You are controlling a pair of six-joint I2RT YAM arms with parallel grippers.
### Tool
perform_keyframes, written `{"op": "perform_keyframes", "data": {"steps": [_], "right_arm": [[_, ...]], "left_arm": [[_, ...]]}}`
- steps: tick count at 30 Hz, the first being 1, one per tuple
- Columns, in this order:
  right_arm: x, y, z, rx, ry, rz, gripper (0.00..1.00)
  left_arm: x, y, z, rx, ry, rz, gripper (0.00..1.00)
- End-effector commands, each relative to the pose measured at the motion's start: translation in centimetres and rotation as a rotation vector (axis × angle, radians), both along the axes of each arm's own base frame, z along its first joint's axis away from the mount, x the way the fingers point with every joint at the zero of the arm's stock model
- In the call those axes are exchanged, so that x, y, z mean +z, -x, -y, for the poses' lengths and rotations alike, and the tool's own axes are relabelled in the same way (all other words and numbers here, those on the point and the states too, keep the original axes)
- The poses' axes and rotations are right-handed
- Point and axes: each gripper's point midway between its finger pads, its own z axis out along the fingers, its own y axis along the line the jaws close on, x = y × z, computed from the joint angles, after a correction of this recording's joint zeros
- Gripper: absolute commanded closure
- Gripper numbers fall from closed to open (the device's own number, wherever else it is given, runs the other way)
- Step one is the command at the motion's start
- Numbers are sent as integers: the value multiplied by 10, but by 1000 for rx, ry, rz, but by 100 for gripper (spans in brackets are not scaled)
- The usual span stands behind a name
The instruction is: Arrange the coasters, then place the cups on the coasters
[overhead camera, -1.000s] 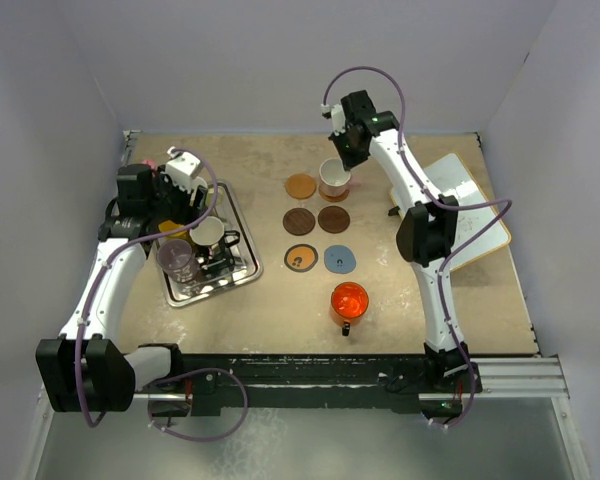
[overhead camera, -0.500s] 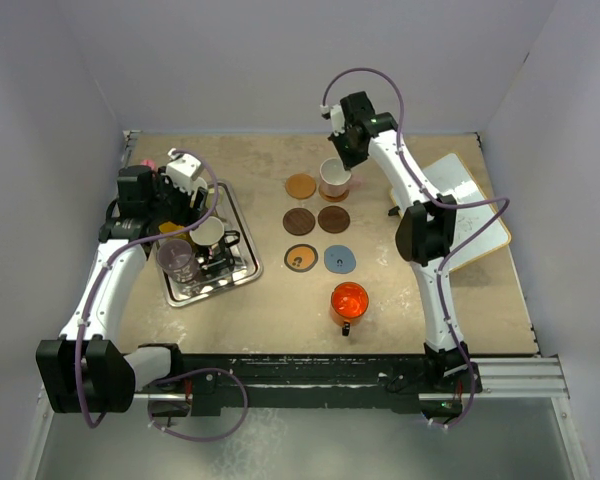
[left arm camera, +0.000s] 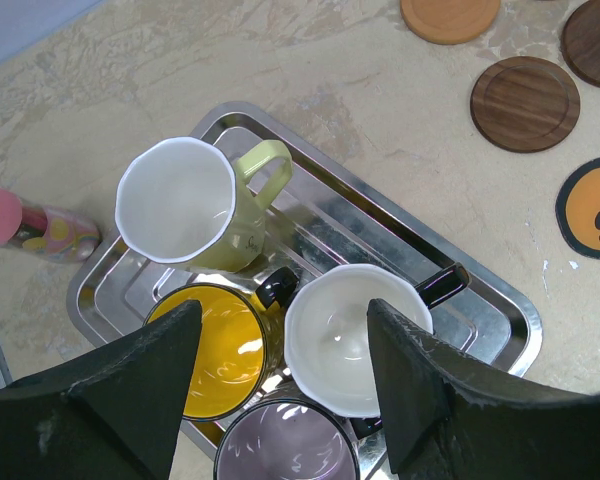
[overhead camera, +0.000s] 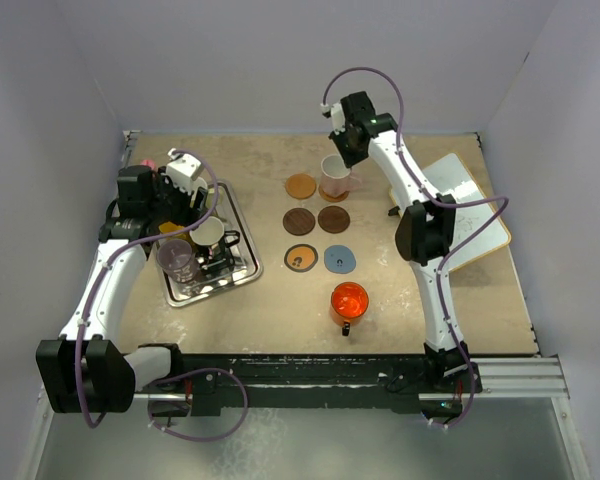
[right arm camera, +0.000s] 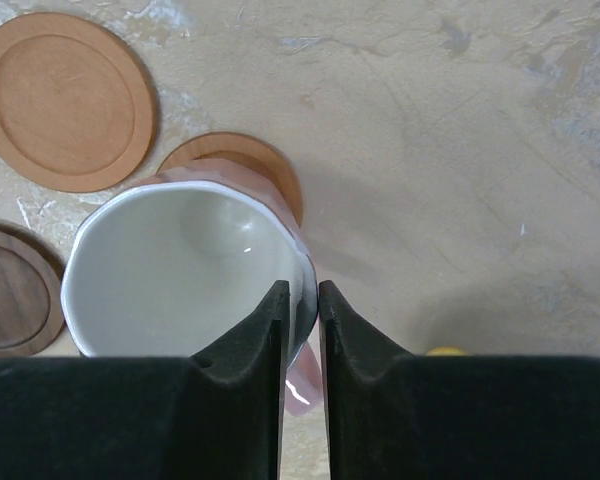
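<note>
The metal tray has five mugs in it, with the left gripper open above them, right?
No. The metal tray holds four mugs, not five: pale green, yellow, black with white inside, and purple glass, as the left wrist view shows. The left gripper is open above them.

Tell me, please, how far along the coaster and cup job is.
Done: six coasters lie in a two-by-three grid. In hand: the right hand pinches the rim of the pink cup at the far right coaster. Left: the red cup on bare table and four cups in the tray, under the open left hand.
</note>
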Motion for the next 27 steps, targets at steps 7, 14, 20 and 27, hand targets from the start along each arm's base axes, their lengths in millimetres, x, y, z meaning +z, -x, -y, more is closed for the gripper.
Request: {"op": "perform_keyframes", "data": {"steps": [7, 14, 20, 27], "right_arm": [[48, -14, -2, 16, -12, 138, 70], [92, -9, 2, 30, -18, 218, 58], [142, 12, 15, 37, -5, 301, 49], [178, 65, 27, 86, -27, 311, 38]], "left_arm": [[18, -3, -2, -4, -3, 71, 36], [23, -7, -10, 53, -10, 86, 36], [20, -23, -39, 230, -43, 62, 36], [7, -46, -54, 298, -64, 2, 36]]}}
